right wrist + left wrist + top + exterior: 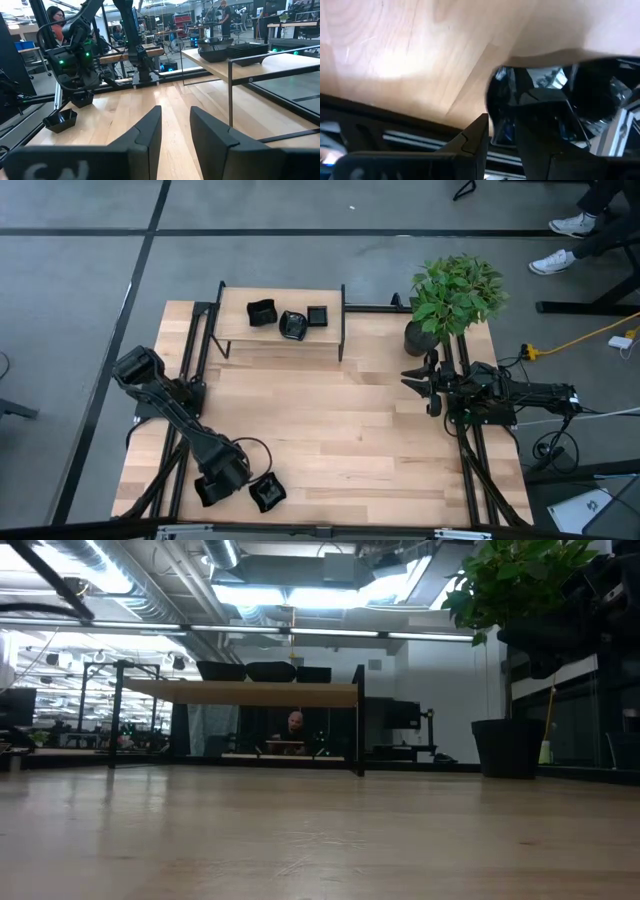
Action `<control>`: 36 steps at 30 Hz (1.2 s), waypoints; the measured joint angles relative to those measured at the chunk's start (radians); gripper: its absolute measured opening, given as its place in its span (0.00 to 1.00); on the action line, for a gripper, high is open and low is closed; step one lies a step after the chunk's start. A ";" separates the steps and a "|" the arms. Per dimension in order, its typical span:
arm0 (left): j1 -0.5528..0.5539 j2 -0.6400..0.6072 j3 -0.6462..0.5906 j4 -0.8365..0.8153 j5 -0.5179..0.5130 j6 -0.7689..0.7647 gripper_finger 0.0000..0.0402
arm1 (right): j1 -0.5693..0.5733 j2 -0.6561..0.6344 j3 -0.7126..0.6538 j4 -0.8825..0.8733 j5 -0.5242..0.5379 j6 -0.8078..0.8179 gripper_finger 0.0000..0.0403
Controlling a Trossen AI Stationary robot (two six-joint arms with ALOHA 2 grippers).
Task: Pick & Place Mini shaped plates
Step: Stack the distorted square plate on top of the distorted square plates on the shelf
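5 mini shaped plates are counted in the high view: 3 are set in a row on the raised shelf [282, 320] at the far side of the desk [330, 430], namely a squarish one [262, 312], a round one [294, 326] and a small square one [317, 316], which suggests the shelf is the drop spot. 2 more plates lie at the near left corner of the desk, 1 under the left tool and 1, tilted, just beside it; in the left wrist view the fingers [540, 125] are seen over the glossy black dish [600, 95], narrowly apart, but whether its rim is clamped cannot be told. A pick-up or regrasp there is judged likely. The right tool [428, 385] is parked at the right edge near 1 potted plant [455, 300], fingers slightly apart, nothing held, presumably kept clear of the working arm.
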 joint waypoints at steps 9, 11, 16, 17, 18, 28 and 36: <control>0.002 0.000 -0.048 0.051 -0.055 -0.028 0.22 | 0.000 0.000 0.000 0.000 0.000 0.000 0.26; 0.002 -0.002 -0.059 0.072 -0.057 -0.029 0.22 | 0.000 0.000 0.000 0.000 0.000 0.000 0.26; 0.003 -0.021 -0.090 0.135 -0.060 -0.029 0.21 | 0.000 0.000 0.000 0.000 0.000 0.000 0.26; 0.003 -0.024 -0.095 0.143 -0.064 -0.029 0.21 | 0.000 0.000 0.000 0.000 0.000 0.000 0.26; 0.003 -0.027 -0.098 0.151 -0.068 -0.029 0.19 | 0.000 0.000 0.000 0.000 0.000 0.000 0.26; 0.024 -0.095 -0.102 0.121 -0.123 0.028 0.01 | 0.000 0.000 0.000 0.000 0.000 0.000 0.26; 0.095 -0.217 -0.102 0.087 -0.194 0.084 0.01 | 0.000 0.000 0.000 0.000 0.000 0.000 0.26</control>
